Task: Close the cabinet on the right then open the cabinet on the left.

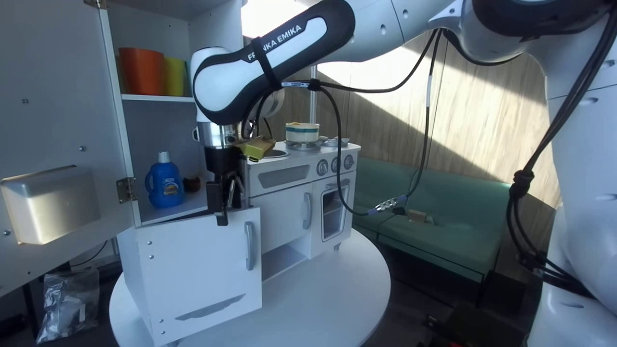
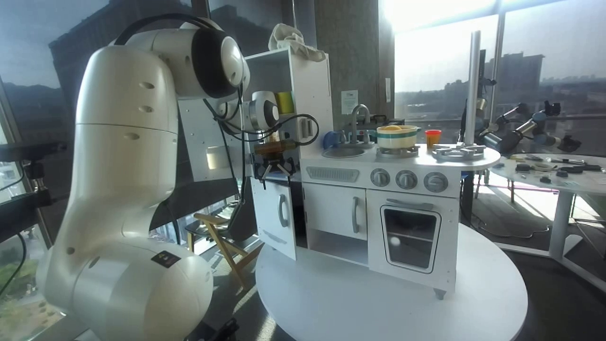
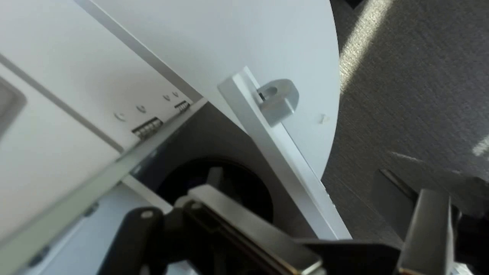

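Observation:
The left cabinet door (image 1: 197, 277) stands part way open, and dark interior shows behind it in an exterior view (image 2: 299, 213). Its grey handle (image 1: 249, 246) is near the free edge and also shows in the wrist view (image 3: 279, 102). The right cabinet door (image 2: 331, 208) is shut flush, with its grey handle (image 2: 355, 214) on the right side. My gripper (image 1: 229, 214) points down at the top edge of the left door. In the wrist view its fingers (image 3: 305, 181) are apart, one on the inner side of the door and one on the outer side. Contact with the door is unclear.
A tall shelf unit with its large upper door (image 1: 58, 120) swung open stands at the left. It holds a blue bottle (image 1: 166, 185) and an orange bin (image 1: 142, 72). A pot (image 2: 396, 138) sits on the stove. The toy kitchen stands on a round white table (image 2: 402, 303).

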You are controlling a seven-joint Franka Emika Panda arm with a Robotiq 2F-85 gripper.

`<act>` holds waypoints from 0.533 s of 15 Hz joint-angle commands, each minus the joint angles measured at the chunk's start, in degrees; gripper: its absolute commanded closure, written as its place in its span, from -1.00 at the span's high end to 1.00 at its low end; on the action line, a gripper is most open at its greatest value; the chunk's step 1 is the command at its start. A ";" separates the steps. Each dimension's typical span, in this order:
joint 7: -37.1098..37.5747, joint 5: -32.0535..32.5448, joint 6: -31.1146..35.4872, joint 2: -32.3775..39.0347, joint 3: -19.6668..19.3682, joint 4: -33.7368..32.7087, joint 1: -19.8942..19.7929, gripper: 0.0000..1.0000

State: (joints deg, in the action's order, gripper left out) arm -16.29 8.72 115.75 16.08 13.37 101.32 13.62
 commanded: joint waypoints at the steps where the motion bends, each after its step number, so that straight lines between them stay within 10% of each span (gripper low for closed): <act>1: -8.21 -6.97 1.72 -3.46 2.69 2.10 -1.09 1.00; 8: -10.26 -11.00 3.40 -4.39 3.03 5.56 -0.16 1.00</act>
State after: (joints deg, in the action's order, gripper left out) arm -28.76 -2.86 116.85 13.25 16.86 104.23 13.51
